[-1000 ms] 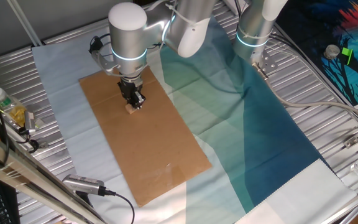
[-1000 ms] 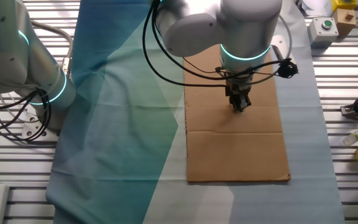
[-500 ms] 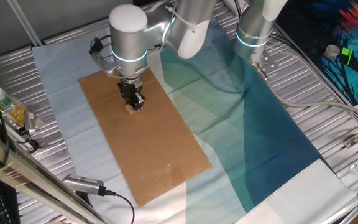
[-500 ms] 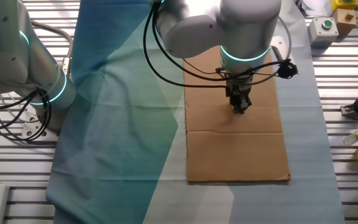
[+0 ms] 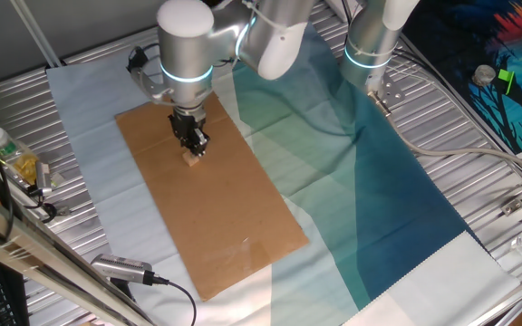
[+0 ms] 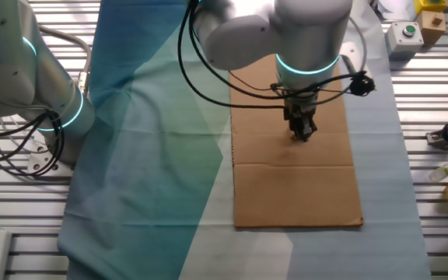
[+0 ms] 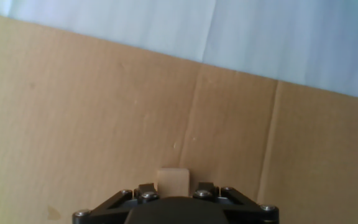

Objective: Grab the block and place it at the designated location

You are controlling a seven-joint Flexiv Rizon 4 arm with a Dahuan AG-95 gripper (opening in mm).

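The block (image 5: 191, 160) is a tiny pale wooden cube resting on the brown cardboard sheet (image 5: 234, 226). My gripper (image 5: 192, 145) hangs straight above it, fingertips just over its top. In the hand view the block (image 7: 173, 177) sits between the two black fingers (image 7: 145, 188), with a narrow gap on each side; the gripper (image 7: 174, 188) looks open. In the other fixed view the gripper (image 6: 302, 132) covers most of the block. The black dot mark does not show in any view; it may lie under the block or the gripper.
The cardboard lies on a pale cloth with a teal cloth (image 5: 379, 181) to its right. A second arm's base (image 5: 370, 45) stands at the back. A bottle (image 5: 3, 149) and cables sit at the left edge. A button box (image 6: 405, 35) and tools lie at the right.
My gripper has risen a little off the cardboard. The block has stayed where it was on the sheet.
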